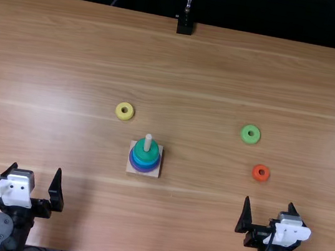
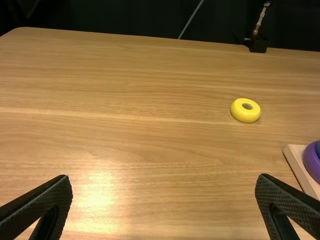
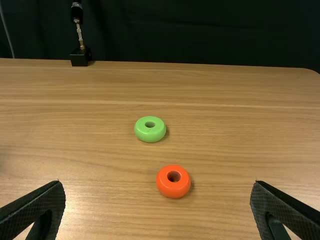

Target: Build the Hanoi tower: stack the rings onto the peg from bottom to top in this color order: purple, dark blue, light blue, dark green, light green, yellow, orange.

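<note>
Nearest the top view's camera, has left gripper (image 1: 37, 166) and right gripper (image 1: 270, 201) spread wide, with ring-stacked peg (image 1: 148, 143) beyond. Gapes before yellow ring (image 2: 237, 114) in the left wrist view; likewise before orange ring (image 3: 173, 189) and light green ring (image 3: 150, 135) in the right.

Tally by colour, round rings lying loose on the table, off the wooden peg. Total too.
Round yellow ring: 1
Round light green ring: 1
Round orange ring: 1
Total loose: 3
</note>
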Available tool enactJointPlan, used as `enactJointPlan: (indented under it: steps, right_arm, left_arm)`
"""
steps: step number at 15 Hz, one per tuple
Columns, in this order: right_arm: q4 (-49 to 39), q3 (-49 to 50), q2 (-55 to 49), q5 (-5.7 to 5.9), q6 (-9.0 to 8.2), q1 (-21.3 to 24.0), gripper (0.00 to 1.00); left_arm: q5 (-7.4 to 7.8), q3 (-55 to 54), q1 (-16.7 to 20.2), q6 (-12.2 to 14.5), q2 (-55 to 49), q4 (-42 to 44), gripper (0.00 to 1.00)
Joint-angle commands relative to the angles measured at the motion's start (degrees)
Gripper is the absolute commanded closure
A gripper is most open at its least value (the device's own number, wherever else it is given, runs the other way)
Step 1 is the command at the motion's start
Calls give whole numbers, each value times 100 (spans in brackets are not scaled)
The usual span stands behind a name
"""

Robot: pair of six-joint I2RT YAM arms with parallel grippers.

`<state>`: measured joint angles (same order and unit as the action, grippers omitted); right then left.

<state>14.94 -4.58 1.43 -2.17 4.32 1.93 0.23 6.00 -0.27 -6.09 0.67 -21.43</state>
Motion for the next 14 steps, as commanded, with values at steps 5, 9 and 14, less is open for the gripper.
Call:
enactJointPlan:
  steps: [5, 9, 14]
  right_arm:
    - [400, 370, -143, -88, 11, 70, 0]
    - [31, -825, -143, -67, -41, 141, 0]
    - [-401, -2425, 1342, 28, -52, 123, 0]
  left_arm:
    - [-12, -600, 19, 18, -67, -451, 0]
    - [-12, -600, 19, 18, -67, -451, 0]
    - [-12, -600, 19, 18, -67, -451, 0]
